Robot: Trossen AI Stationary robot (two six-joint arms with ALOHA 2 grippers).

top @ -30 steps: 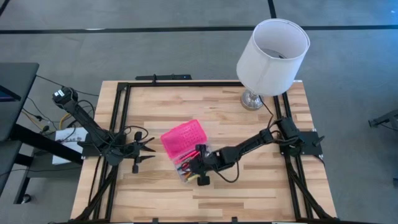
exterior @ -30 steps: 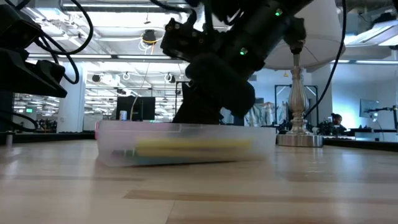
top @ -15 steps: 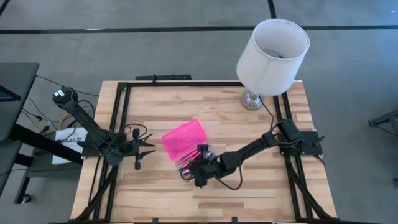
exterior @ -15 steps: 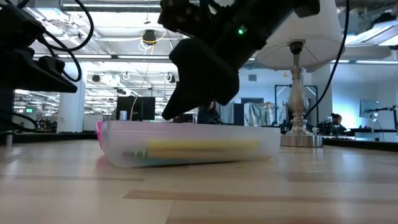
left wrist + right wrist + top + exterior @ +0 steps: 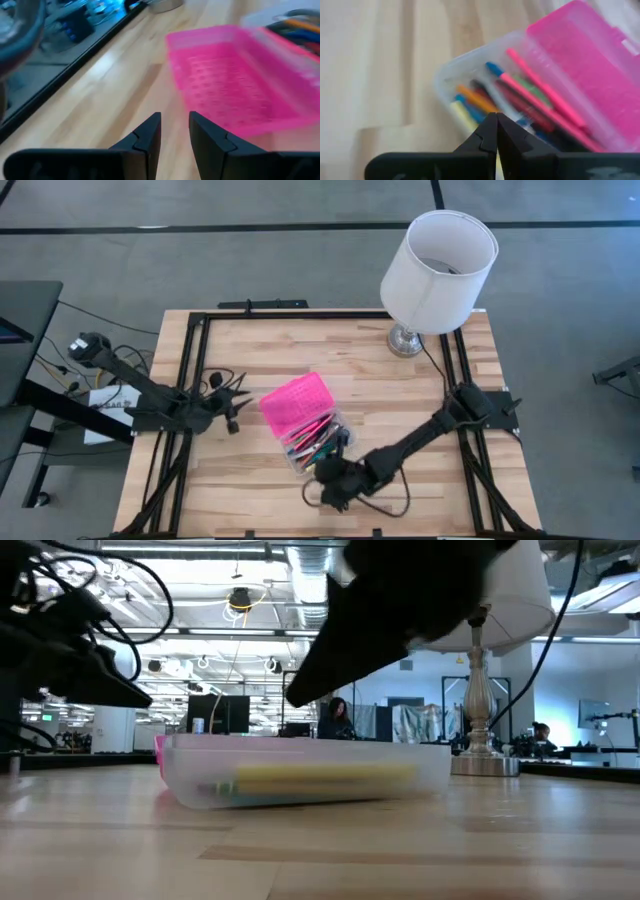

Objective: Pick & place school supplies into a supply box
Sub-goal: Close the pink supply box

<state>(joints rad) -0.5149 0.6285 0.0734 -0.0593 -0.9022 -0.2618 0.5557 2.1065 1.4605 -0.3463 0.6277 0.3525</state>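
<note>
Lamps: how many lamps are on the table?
1. The lamp, with its white shade, stands at the table's far right corner. No other lamp shows in any view.

We see bare table (image 5: 330,360) behind the supply box (image 5: 305,425), save the lamp (image 5: 437,270) at the far-right corner.

One pencil case (image 5: 305,423) on the surface (image 5: 400,395), one hot-pink lid (image 5: 293,403) swung open beside its one clear base (image 5: 322,450). Inside, a bundle of pens and markers (image 5: 520,102) — too overlapped for a sure count, several at least, pink, blue, orange, yellow, green. One white lamp (image 5: 437,268) at the far right corner. Two arms, two pincers: left pincer (image 5: 237,405), right pincer (image 5: 330,492).
</note>
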